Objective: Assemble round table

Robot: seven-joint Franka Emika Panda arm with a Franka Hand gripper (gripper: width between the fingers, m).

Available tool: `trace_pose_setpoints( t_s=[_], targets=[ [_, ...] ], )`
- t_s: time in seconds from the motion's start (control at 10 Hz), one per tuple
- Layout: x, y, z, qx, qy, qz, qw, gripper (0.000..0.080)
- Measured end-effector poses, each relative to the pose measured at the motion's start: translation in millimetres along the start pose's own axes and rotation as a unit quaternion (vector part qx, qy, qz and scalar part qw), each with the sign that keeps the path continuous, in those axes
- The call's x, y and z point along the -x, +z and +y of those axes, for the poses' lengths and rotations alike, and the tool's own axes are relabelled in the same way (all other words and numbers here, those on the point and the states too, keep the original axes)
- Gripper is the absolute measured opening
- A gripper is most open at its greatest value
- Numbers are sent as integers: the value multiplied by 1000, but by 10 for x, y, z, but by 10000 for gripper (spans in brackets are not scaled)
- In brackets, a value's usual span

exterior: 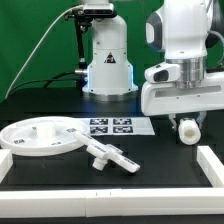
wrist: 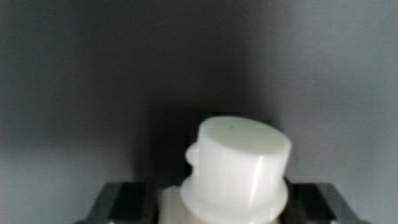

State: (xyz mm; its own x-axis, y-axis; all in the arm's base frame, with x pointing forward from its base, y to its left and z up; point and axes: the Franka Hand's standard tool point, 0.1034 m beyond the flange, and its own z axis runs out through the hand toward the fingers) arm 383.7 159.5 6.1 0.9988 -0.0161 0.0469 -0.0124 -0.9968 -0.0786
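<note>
Clamping leg [wrist: 240, 165] – gripper [exterior: 187, 121] closed on it | disc [exterior: 40, 136], base piece [exterior: 110, 155] well apart, toward exterior view's left

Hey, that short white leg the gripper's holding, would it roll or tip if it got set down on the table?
Laid on its side, the leg would likely roll: its wall looks smooth and round. Stood on its flat end it probably stays up, being short and thick. The smooth plastic might slip in the gripper if held loosely.
</note>
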Motion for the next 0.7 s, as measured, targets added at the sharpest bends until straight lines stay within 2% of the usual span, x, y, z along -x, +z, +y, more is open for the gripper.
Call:
trace_pose_setpoints(
  t_s=[0.1,0.2,0.3,0.4,0.5,0.6,0.7],
  targets=[
    [2,1,-5,0,-1,0,1000,323],
    [2,1,-4,0,-1,0,1000,403],
    [2,1,-4,0,-1,0,1000,539],
    [2,1,-4,0,-1,0,1000,539],
    [2,1,-4,0,-1,0,1000,626],
    [-4,-7,-4,0,-1,0,1000,642],
    [-35,-117,44,0,9,-13,1000,642]
  ],
)
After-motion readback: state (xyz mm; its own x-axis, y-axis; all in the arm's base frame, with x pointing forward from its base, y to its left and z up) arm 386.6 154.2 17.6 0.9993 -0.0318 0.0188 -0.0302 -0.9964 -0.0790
